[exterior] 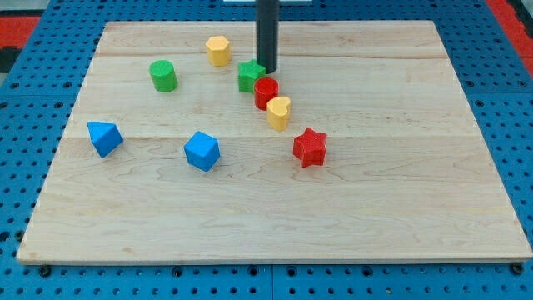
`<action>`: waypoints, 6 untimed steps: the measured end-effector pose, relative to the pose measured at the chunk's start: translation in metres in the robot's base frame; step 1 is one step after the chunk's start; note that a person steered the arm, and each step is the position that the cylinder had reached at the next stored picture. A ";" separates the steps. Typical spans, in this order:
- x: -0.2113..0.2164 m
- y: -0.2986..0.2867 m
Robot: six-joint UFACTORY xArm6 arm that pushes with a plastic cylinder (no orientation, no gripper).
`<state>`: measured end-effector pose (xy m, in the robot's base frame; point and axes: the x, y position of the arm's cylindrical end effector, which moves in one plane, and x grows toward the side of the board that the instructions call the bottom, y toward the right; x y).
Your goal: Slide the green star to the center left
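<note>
The green star [249, 76] lies on the wooden board [400, 192] near the view's top, a little left of centre. My tip [267, 71] stands right at the star's right side, touching or nearly touching it. A red cylinder [266, 92] sits just below the tip, against the star's lower right. A yellow heart-like block [279, 112] sits just below the red cylinder.
A yellow hexagonal block [218, 50] lies up-left of the star. A green cylinder [163, 76] lies to the star's left. A blue triangular block [104, 137] and a blue cube-like block [201, 151] lie lower left. A red star [310, 147] lies lower right.
</note>
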<state>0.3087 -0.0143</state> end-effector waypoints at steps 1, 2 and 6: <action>0.004 -0.007; 0.019 -0.010; 0.072 -0.050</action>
<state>0.3812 -0.0639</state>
